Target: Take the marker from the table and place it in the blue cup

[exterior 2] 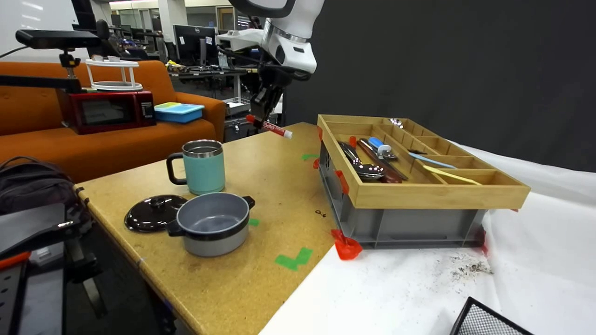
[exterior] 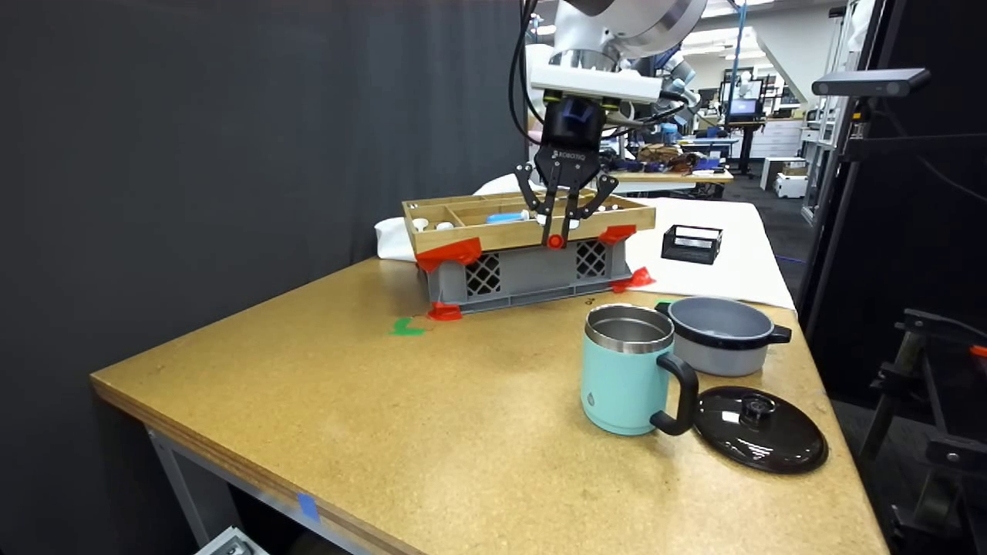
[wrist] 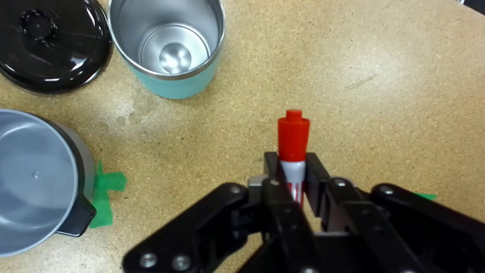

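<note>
The marker, with a red cap and a white body with red print, shows in the wrist view [wrist: 294, 140] and in both exterior views [exterior: 555, 241] [exterior 2: 275, 128]. My gripper [wrist: 292, 167] is shut on it just behind the cap, and holds it above the table. The gripper also shows in both exterior views [exterior: 557, 230] [exterior 2: 260, 120]. The blue cup, pale teal with a steel rim and black handle, stands upright on the table in both exterior views [exterior: 621, 389] [exterior 2: 205, 173]. In the wrist view the cup [wrist: 178, 85] lies ahead and left of the marker, apart from it; its inside is empty.
A grey pot [exterior: 717, 358] and its dark lid [exterior: 759, 432] are beside the cup. A wooden tray [exterior 2: 437, 197] with several utensils rests on a grey crate [exterior 2: 419, 228]. A black mesh holder [exterior: 692, 245] is on the white cloth. Green tape [exterior 2: 294, 259] marks the table.
</note>
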Controlling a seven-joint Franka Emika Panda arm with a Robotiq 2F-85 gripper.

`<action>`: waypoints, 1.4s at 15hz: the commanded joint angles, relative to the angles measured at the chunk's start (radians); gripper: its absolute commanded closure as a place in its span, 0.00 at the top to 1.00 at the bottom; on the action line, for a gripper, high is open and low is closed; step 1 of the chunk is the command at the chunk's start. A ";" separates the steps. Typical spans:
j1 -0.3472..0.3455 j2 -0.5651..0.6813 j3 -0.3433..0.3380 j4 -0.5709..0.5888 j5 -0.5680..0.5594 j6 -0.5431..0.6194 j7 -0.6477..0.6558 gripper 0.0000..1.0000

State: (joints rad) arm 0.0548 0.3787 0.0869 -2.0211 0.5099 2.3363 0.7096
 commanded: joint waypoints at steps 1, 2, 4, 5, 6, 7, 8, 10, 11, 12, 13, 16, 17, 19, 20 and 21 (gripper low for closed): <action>-0.031 -0.002 0.022 0.008 0.104 -0.085 -0.081 0.05; -0.035 -0.006 0.022 0.006 0.138 -0.114 -0.104 0.05; -0.041 -0.023 0.012 -0.008 0.204 -0.169 -0.142 0.05; -0.042 -0.031 0.003 -0.013 0.230 -0.194 -0.150 0.05; -0.045 -0.038 -0.005 -0.019 0.254 -0.220 -0.160 0.05; -0.049 -0.048 -0.013 -0.027 0.277 -0.245 -0.169 0.05; -0.053 -0.055 -0.021 -0.032 0.296 -0.272 -0.174 0.05; -0.058 -0.085 -0.031 -0.055 0.338 -0.350 -0.197 0.05; -0.059 -0.099 -0.034 -0.068 0.351 -0.400 -0.215 0.05; -0.057 -0.113 -0.039 -0.080 0.360 -0.445 -0.232 0.05; -0.055 -0.120 -0.041 -0.087 0.364 -0.495 -0.248 0.05; -0.046 -0.149 -0.048 -0.117 0.353 -0.606 -0.283 0.05; -0.045 -0.150 -0.051 -0.124 0.352 -0.624 -0.297 0.05; -0.047 -0.127 -0.055 -0.122 0.350 -0.680 -0.324 0.05; -0.046 -0.119 -0.057 -0.126 0.351 -0.694 -0.338 0.05; -0.046 -0.105 -0.058 -0.126 0.354 -0.709 -0.359 0.05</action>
State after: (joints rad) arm 0.0076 0.2533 0.0430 -2.1458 0.8442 1.6849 0.4067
